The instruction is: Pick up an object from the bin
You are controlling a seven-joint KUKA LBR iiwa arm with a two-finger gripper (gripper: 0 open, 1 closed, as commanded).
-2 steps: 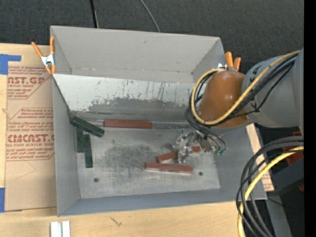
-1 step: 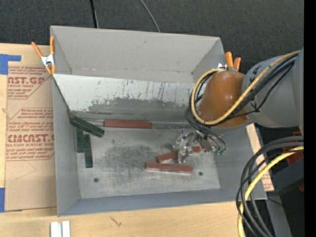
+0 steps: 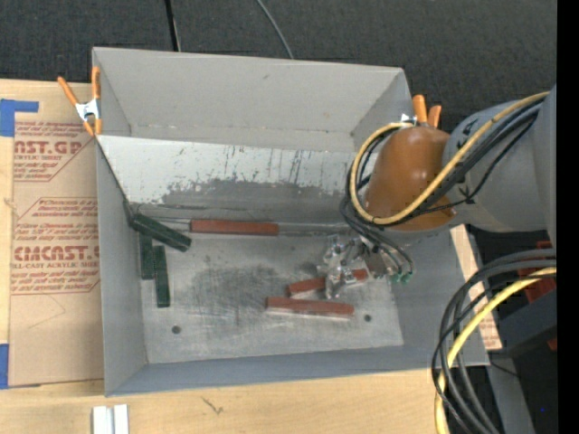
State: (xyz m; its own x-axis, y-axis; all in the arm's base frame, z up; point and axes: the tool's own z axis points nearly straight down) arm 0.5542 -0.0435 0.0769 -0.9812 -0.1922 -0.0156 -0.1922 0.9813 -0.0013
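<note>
Camera view, hand (image 3: 339, 271) above short reddish bar (image 3: 305, 287)

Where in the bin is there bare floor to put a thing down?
Bare floor lies in the middle, between the green bars at left and two red-brown bars at right. It is crowded there, around the end effector.

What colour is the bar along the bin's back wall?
The bar is reddish-brown; camera view.
</note>
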